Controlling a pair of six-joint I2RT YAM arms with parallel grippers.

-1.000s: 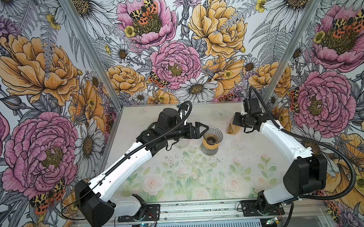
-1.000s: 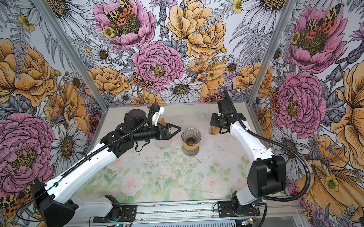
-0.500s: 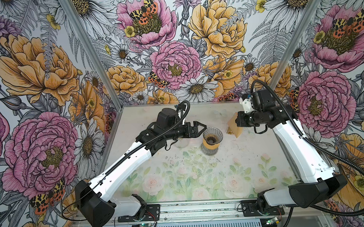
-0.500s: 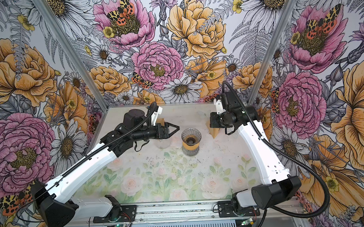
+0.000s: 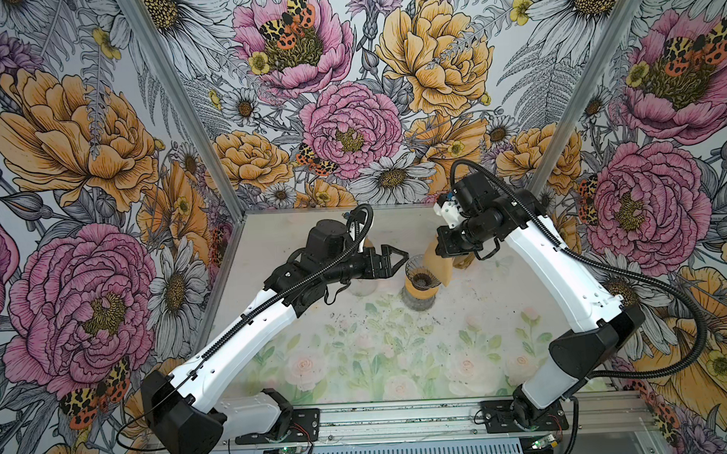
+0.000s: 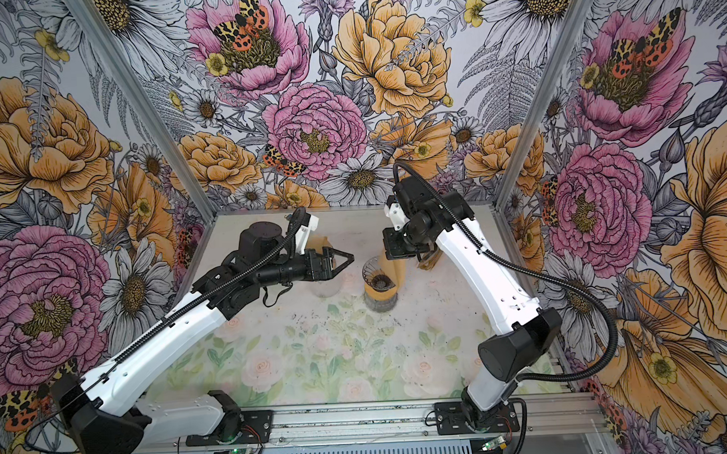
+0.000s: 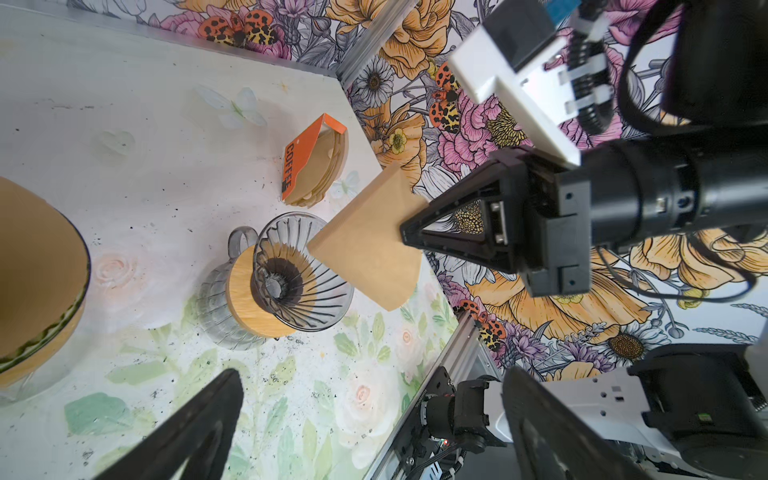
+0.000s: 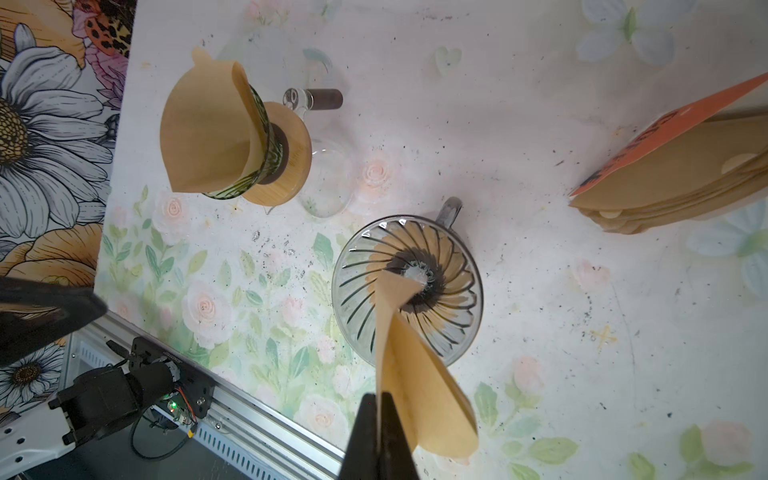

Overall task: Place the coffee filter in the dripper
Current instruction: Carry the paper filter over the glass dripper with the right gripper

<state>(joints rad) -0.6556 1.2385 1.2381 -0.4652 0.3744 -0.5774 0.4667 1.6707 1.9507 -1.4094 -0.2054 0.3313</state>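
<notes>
In both top views the right pincer [image 5: 448, 250] is clamped on a brown paper coffee filter [image 5: 438, 267]. It hangs just beside the glass dripper [image 5: 421, 278], which stands toward the far edge of the surface [image 5: 358, 361]. The left pincer [image 5: 398, 260] hovers on the dripper's other side, spread wide and holding nothing.

From the left wrist, the filter's point overlaps the dripper's rim.

From the right wrist, that point sits over the dripper's middle; I cannot tell whether it touches. A pack of filters [image 8: 685, 166] lies nearby.
</notes>
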